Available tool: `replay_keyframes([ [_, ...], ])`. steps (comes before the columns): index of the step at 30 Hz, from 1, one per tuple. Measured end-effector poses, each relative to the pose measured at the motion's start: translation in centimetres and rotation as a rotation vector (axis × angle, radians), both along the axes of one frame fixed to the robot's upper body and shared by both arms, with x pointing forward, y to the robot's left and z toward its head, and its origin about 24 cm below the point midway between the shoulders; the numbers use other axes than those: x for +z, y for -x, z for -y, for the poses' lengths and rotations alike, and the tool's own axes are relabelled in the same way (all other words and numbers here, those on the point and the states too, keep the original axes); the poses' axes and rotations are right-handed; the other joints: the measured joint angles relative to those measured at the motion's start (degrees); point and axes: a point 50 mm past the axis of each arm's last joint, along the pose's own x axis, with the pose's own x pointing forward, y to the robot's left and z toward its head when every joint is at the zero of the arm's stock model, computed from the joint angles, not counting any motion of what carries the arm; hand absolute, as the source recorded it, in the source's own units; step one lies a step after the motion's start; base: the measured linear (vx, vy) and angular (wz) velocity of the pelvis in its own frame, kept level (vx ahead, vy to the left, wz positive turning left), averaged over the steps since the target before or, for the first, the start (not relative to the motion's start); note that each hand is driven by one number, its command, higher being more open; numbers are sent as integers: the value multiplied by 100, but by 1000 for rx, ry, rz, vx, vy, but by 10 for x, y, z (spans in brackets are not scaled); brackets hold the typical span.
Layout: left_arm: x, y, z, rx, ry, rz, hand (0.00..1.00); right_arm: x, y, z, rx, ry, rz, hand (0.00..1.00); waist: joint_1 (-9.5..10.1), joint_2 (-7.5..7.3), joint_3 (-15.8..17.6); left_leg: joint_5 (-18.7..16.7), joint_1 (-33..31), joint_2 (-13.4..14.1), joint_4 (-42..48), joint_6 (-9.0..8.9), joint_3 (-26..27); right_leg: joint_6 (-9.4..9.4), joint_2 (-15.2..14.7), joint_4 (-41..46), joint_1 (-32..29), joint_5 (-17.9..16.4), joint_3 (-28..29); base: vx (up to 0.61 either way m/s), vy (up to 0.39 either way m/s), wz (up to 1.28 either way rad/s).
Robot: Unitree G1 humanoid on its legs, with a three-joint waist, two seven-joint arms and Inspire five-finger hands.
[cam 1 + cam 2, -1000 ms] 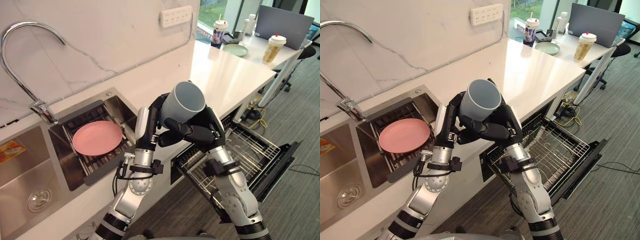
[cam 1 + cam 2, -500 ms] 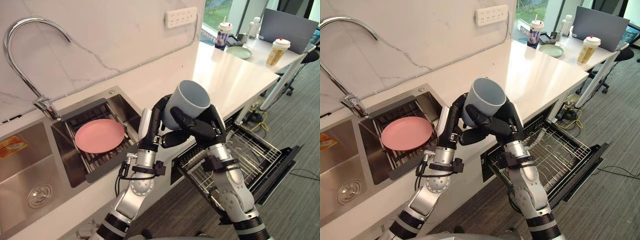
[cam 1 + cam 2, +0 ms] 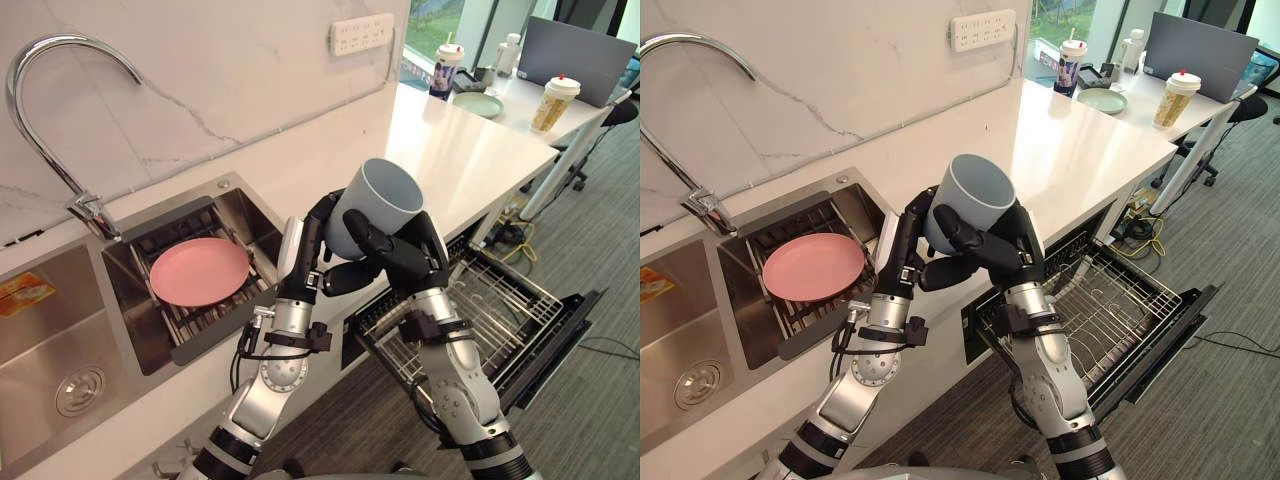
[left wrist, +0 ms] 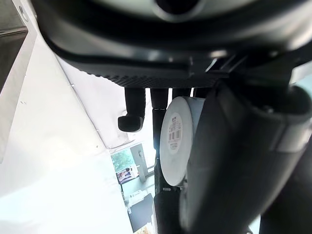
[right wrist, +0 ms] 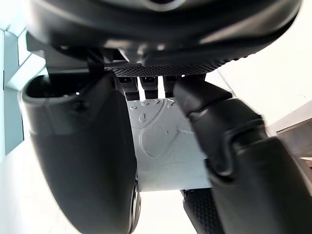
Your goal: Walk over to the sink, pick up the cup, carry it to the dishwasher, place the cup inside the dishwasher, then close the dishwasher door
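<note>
Left eye view: the cup (image 3: 375, 200) is up in the air over the front edge of the counter (image 3: 450, 150), its mouth tipped toward 1 o'clock, clasped between both hands. The left hand (image 3: 318, 222) curls round it from 9 o'clock. The right hand (image 3: 408, 255) wraps it from 5 o'clock, its thumb bent across the wall. At 9 o'clock from the cup a pink plate (image 3: 199, 271) lies in the sink (image 3: 245, 222), with the tap (image 3: 92, 212) at 10 o'clock. At 4 o'clock the rack (image 3: 490, 310) stands pulled out over the lowered door (image 3: 560, 335).

Right eye view: the same clasp. The right hand's thumb crosses the cup's front, and the left hand's thumb sits below it at 7 o'clock. A socket strip (image 3: 983, 29) is on the wall at 12 o'clock.

Left wrist view: the cup's white base with its label faces the camera, with dark fingers (image 4: 132, 105) bent beside it and the thumb close against its edge.

Right wrist view: the cup's grey wall sits tight between the curled thumb and fingers, with no gap on either side.
</note>
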Motion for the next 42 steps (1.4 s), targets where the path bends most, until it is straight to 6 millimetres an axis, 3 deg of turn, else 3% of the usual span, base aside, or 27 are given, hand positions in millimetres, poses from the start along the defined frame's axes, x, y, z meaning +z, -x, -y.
replay_keyframes([
  [8, -7, 10, 14, -126, 0, -45, 100, 6, -1, 8, -213, -169, -20, 0, -5, 1, 0, -1, 41, -5, -40, -1, 74, 6, 0, -11, -34, 9, 75, 0, 0, -4],
  [11, -25, 19, 18, -174, -21, -133, 100, 16, -4, 43, -391, -349, 36, 0, -9, 1, 0, -2, 54, -11, -68, 0, 166, 6, -4, -20, -81, 33, 161, -5, 9, -14],
  [13, -40, 20, 17, -184, -39, -224, 100, 19, 2, 76, -533, -438, 92, 0, -30, 2, 1, -2, 57, -13, -81, 0, 205, 8, -3, -25, -89, 44, 207, -3, 7, -10],
  [16, -51, 20, 13, -171, -35, -299, 100, 21, 15, 105, -678, -497, 144, 0, -142, 4, 1, -3, 62, -7, -92, -1, 226, 8, 3, -26, -100, 44, 231, -12, -2, -5],
  [22, -58, 24, 17, -242, 21, -379, 100, 18, 38, 135, -841, -505, 169, 0, -177, 7, 2, -5, 62, -2, -132, -3, 296, 8, 7, -25, -162, 49, 297, -16, 0, -6],
  [28, -63, 22, 15, -359, 270, -491, 100, -3, 54, 155, -961, -428, 21, 0, -161, 31, -13, -7, -2, -8, -142, -1, 274, 17, -24, -21, -226, 48, 269, -6, 0, 2],
  [31, -68, 19, 11, -371, 352, -517, 100, -28, 55, 157, -985, -350, -120, 0, -163, -3, 6, -7, -36, -26, -136, 3, 233, 30, -53, -8, -232, 45, 230, -17, 5, 7],
  [36, -71, 17, 0, -367, 382, -501, 100, -78, 66, 166, -1025, -289, -334, 0, -171, 64, 0, 7, -76, -50, -147, 21, 138, 60, -98, 27, -214, 20, 118, -18, 1, 10],
  [42, -75, 19, -14, -300, 422, -450, 100, -97, 76, 175, -1077, -273, -418, 0, -189, 165, 76, 55, -92, -70, -177, 42, -80, 68, -125, 33, -108, -9, -105, -24, -9, 19],
])
